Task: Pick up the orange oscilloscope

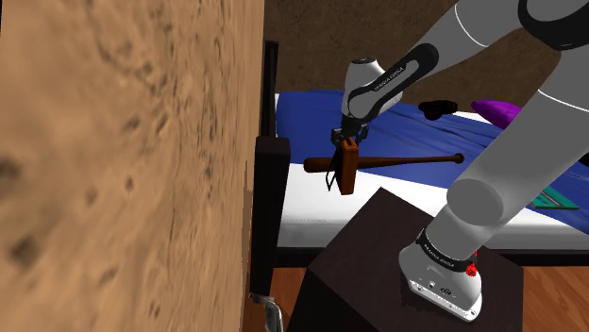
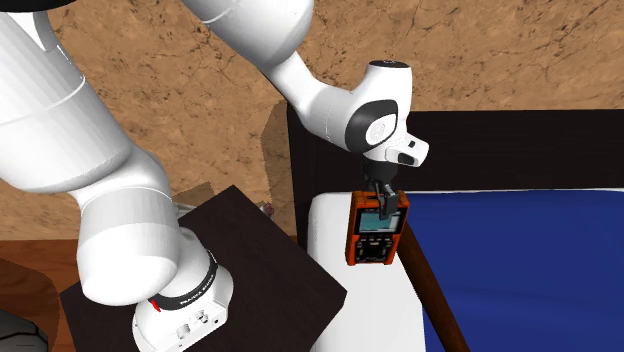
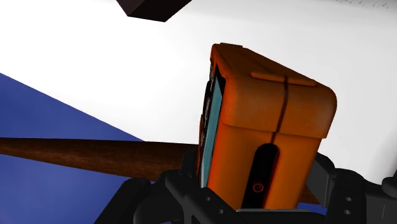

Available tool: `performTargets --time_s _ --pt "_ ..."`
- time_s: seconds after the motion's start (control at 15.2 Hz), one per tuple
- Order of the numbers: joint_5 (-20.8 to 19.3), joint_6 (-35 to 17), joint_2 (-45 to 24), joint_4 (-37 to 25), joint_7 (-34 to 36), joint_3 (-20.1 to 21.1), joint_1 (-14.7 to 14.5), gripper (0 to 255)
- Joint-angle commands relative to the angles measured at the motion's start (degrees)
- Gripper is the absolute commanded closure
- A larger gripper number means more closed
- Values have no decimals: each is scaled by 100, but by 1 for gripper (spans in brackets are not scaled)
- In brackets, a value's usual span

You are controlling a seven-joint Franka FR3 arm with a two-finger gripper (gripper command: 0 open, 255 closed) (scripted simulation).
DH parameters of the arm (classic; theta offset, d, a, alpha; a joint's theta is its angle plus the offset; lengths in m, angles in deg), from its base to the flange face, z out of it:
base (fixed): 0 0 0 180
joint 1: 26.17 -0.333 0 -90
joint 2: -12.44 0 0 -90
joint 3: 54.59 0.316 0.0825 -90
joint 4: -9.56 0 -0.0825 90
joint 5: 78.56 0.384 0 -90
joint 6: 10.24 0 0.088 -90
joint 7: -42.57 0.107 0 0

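Step in hand: the lift. The grasp looks done. The jaws are closed on the orange oscilloscope (image 2: 377,230), clamping its upper end from both sides (in the wrist view the black fingers (image 3: 331,184) sit tight against the casing, no gap visible). The unit hangs below the wrist, roughly upright, screen facing the second exterior camera.

Location: over the bed (image 2: 375,310), above the white sheet near the dark headboard (image 2: 500,150). The brown baseball bat (image 1: 406,162) lies across the mattress right by it, and the blue blanket (image 2: 520,260) starts just beside. The unit looks clear of both sheet and bat, but no view shows the gap cleanly, so it may be only just off the surface.

Judged progress: mostly there. What's left is gaining clear height and showing the hold is stable.

What the next move calls for:
- A straight vertical raise with no sideways travel. The bat is close under the unit's lower end, and the headboard is near on the far side.
- Constant grip. The casing looks smooth and is held by one end only, so it could pivot or slide between the jaws if jerked.
- A slow move, with the dark stand (image 1: 368,255) corner kept out of the swing path.
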Motion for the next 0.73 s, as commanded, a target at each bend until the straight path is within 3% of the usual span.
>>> performTargets --time_s 0.0,0.66 --pt "29 75 62 -7 -27 7 -8 255" --pt "261 899 688 -220 -290 27 -56 255"
